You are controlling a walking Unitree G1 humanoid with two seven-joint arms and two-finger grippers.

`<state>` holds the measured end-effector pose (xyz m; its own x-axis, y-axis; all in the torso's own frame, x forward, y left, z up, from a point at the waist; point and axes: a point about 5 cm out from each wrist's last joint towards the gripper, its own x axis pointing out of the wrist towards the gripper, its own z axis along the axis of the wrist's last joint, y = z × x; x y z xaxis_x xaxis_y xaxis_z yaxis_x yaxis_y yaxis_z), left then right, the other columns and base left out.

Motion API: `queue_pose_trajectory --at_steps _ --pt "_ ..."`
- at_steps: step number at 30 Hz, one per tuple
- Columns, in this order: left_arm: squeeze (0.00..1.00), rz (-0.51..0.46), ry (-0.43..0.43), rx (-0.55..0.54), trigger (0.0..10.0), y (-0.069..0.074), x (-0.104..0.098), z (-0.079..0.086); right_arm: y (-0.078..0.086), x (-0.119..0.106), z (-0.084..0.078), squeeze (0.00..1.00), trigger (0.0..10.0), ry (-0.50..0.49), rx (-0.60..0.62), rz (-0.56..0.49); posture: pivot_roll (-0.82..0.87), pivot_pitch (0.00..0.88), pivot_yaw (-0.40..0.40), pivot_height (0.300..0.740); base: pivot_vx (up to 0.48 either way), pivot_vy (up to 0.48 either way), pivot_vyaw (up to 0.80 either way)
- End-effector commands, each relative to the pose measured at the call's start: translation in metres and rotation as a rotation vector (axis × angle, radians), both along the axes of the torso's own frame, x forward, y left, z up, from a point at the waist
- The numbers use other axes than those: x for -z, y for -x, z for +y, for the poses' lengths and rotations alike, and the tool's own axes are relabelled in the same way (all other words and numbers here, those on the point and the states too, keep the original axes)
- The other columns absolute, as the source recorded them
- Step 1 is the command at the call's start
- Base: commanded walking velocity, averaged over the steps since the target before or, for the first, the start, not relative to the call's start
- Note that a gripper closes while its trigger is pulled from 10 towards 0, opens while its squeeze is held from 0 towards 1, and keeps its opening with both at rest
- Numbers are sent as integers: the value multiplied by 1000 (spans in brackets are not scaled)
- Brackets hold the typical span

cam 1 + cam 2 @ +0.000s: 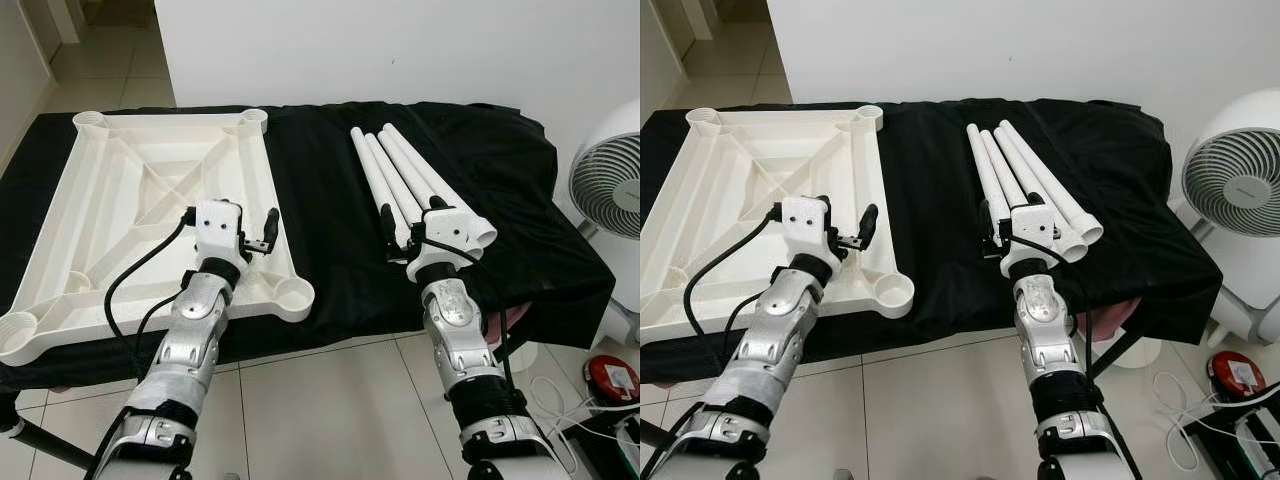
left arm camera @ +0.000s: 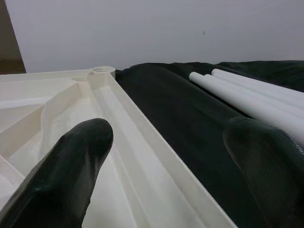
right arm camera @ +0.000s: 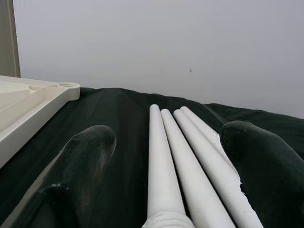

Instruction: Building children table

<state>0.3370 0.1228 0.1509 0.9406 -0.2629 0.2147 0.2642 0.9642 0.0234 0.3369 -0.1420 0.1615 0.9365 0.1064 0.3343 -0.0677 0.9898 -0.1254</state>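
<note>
Four smooth white tubular legs (image 1: 405,172) between the spread right claw (image 3: 166,180); left claw (image 1: 256,236) spread over ribbed tabletop (image 1: 120,190).

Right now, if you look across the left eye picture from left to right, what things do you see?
White tabletop lying upside down → left gripper over its right edge → bare black cloth → bundle of white table legs with the right gripper at their near ends → white fan.

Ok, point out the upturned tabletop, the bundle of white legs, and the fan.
upturned tabletop (image 1: 160,190): left eye view, on the ribbed underside near its middle.
white legs (image 1: 405,180): left eye view, midway along the tubes lying side by side.
fan (image 1: 1230,185): right eye view, on the grille's hub.
</note>
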Motion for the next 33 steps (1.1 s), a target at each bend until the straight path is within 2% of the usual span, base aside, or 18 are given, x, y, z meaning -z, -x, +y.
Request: queue_pose_trajectory --at_steps 1,4,10,11,14,17,23,24,29,32,33 --pt "0 -3 -20 38 10000 -1 0 -3 -2 -2 -4 0 10000 -4 15 -1 -98 0 -22 740 0 0 0" --pt "0 -9 -10 31 10000 -3 -3 -5 -3 -2 -4 0 10000 1 14 -2 -86 0 -18 740 0 0 0" --pt "0 -29 25 -2 10000 -5 -11 0 -3 0 -4 0 10000 3 19 -2 -81 0 -3 740 0 -354 0" --pt "0 -25 57 -18 10000 -7 -13 2 -2 0 -5 0 10000 1 22 0 -82 0 -2 740 0 0 0" --pt "0 -20 48 -45 10000 -10 -16 5 -1 3 -5 0 10000 -2 31 15 -84 0 3 740 0 0 0" --pt "0 24 66 -42 10000 -12 -14 6 -1 5 -5 0 10000 3 25 33 -93 0 17 740 0 0 0" --pt "0 24 68 0 10000 -12 -15 6 0 6 -7 0 10000 6 13 51 -99 0 23 740 0 0 0" --pt "0 13 47 45 10000 -10 -16 3 -1 6 -8 1000 10000 -17 -8 58 -102 0 25 740 0 0 0" --pt "0 -2 11 180 10000 -6 -19 -7 -3 3 -11 1000 10000 -13 -9 59 -101 0 25 740 0 0 0" --pt "0 -15 -9 215 10000 -4 -21 -10 -5 2 -11 1000 10000 -5 3 63 -103 0 28 740 0 0 0" --pt "0 -23 -41 276 10000 0 -21 -16 -8 1 -9 0 10000 -1 -1 74 -104 0 31 740 0 0 0"
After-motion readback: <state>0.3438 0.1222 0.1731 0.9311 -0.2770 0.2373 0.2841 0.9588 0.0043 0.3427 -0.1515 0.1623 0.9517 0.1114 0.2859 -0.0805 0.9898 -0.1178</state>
